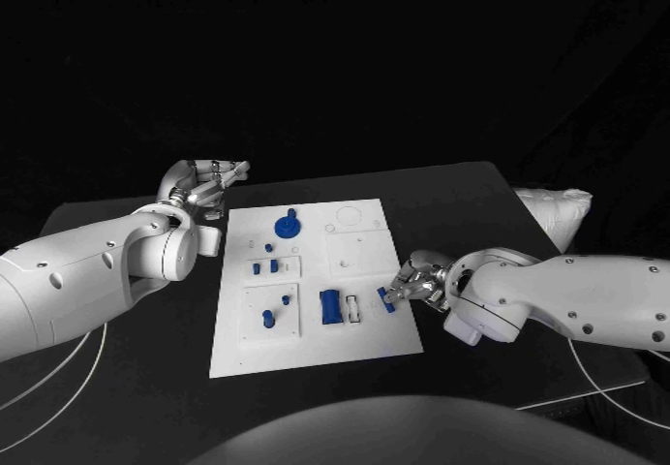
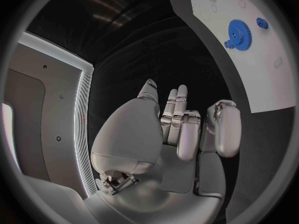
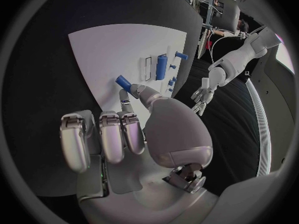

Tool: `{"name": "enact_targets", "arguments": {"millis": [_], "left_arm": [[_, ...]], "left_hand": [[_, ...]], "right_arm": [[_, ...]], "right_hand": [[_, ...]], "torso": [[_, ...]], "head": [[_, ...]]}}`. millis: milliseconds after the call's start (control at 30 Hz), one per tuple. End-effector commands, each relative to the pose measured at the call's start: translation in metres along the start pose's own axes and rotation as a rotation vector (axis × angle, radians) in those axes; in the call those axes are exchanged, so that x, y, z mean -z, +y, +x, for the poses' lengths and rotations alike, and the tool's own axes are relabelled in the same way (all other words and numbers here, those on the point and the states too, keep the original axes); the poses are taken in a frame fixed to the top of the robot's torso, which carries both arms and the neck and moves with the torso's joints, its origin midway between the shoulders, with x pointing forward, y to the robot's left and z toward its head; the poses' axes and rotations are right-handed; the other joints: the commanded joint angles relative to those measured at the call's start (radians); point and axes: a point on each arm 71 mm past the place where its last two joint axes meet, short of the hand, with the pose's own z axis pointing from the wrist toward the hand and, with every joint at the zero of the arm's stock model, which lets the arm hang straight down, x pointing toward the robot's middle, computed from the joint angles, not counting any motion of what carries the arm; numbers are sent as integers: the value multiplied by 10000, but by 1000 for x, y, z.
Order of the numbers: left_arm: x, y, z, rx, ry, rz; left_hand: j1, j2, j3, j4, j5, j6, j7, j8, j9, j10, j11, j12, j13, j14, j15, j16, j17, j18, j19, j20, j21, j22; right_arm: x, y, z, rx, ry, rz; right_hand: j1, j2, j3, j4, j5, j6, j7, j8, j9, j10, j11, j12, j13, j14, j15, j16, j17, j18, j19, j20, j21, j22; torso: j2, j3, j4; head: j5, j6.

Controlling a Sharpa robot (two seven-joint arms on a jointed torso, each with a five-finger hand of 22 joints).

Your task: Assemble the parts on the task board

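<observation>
The white task board (image 1: 310,334) lies mid-table. On it are a blue gear (image 1: 287,226), a long blue block (image 1: 331,305), a blue pegged piece (image 1: 269,316) and a few small blue parts (image 1: 265,265). My right hand (image 1: 414,283) is at the board's right edge and pinches a small blue part (image 1: 384,295) between thumb and finger, well above the board. The right wrist view shows that part (image 3: 122,80) at the fingertips (image 3: 127,97), with the board (image 3: 106,45) under it. My left hand (image 1: 207,184) hovers off the board's far left corner with its fingers apart, holding nothing; the gear (image 2: 238,33) lies ahead of it.
A white padded object (image 1: 559,213) sits at the table's right edge behind my right arm. Thin white cables (image 1: 56,387) run off the table's near corners. Black tabletop (image 1: 447,199) surrounds the board.
</observation>
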Motion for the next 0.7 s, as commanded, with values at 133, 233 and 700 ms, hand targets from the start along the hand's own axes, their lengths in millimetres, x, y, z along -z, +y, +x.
{"name": "enact_targets", "arguments": {"millis": [133, 233, 700], "left_arm": [[-1, -2, 3, 42, 198, 92], [-1, -2, 4, 46, 213, 92], [-1, -2, 4, 44, 227, 86]], "left_hand": [[-21, 91, -35, -2, 62, -55, -33, 16, 9, -63, 23, 25, 14, 981, 40, 6, 2515, -29, 10, 35, -46, 2161], [-21, 91, -35, -2, 62, -55, -33, 16, 9, -63, 23, 25, 14, 981, 40, 6, 2515, -29, 10, 35, -46, 2161], [-21, 91, -35, -2, 62, -55, -33, 16, 9, -63, 23, 25, 14, 981, 40, 6, 2515, -29, 10, 35, -46, 2161]], "right_arm": [[-2, 2, 1, -283, 229, -172], [-4, 2, 2, -256, 318, -110], [-6, 6, 5, 147, 278, 11]], "right_hand": [[-34, -152, -24, 49, -171, 116, -9, -119, -70, 1045, -65, 28, 2629, 1042, -71, 63, 2630, -142, 1028, -61, 46, 2627], [-49, -175, -42, 54, -260, 137, -7, -158, -110, 1045, -62, 28, 2629, 1042, -72, 63, 2630, -142, 1028, -63, 46, 2627], [-283, -328, -285, 203, -992, 237, 3, -309, -263, 1045, -57, 28, 2629, 1042, -37, 63, 2630, -142, 1028, -41, 46, 2627]], "torso": [[-1, 6, -11], [-8, -5, -3], [7, 7, 0]], "head": [[12, 0], [-5, 0], [51, 0]]}}
